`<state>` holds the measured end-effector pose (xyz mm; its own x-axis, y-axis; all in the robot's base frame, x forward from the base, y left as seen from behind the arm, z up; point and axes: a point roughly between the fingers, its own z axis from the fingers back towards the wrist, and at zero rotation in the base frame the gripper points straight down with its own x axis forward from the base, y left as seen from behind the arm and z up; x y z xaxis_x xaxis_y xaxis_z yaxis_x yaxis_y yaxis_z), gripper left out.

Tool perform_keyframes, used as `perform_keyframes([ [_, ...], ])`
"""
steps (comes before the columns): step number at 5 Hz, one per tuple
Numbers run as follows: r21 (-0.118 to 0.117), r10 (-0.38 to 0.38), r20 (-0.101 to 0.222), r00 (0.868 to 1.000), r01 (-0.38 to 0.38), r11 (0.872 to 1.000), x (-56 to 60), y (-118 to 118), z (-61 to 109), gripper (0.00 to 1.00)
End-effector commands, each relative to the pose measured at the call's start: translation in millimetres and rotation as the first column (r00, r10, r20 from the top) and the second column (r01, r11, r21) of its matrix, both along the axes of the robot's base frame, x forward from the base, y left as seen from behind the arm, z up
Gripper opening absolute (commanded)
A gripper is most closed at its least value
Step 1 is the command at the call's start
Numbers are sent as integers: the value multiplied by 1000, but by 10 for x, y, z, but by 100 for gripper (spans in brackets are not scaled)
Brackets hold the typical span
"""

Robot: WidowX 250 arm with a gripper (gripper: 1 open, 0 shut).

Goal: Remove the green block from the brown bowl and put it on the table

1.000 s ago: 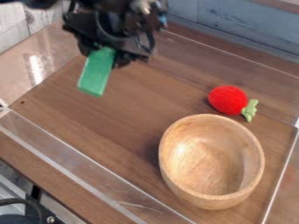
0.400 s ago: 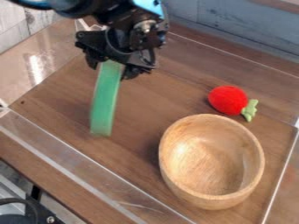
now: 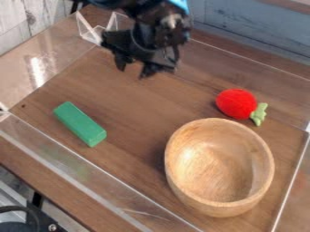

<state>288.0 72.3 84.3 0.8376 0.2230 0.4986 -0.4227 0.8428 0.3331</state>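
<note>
The green block [image 3: 79, 123] lies flat on the table [image 3: 158, 107] near the left front, its long side running diagonally. It is free of the gripper. The brown bowl [image 3: 219, 166] sits at the right front with nothing visible inside it. My gripper [image 3: 145, 65] hangs above the back of the table, well up and to the right of the block, with its dark fingers pointing down and spread, holding nothing.
A red strawberry toy [image 3: 241, 102] with green leaves lies behind the bowl at the right. Clear acrylic walls [image 3: 85, 186] run along the table's front and left edges.
The green block left the gripper and dropped from hanging upright to lying flat on the table. The gripper opened and rose toward the back right.
</note>
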Motion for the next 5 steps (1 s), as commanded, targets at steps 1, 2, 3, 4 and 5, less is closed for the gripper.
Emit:
perform_keyframes([
  [1,-11,25,41,999,-24,1000,44,120,5,100],
  [2,-21,51,30,998,-50,998,-4,182,-88,100],
  [3,-37,58,21,998,-57,998,-36,249,-201,100],
  [4,-52,60,15,998,-59,997,-52,304,-303,100],
  [5,-61,57,11,998,-57,997,-56,336,-383,100],
])
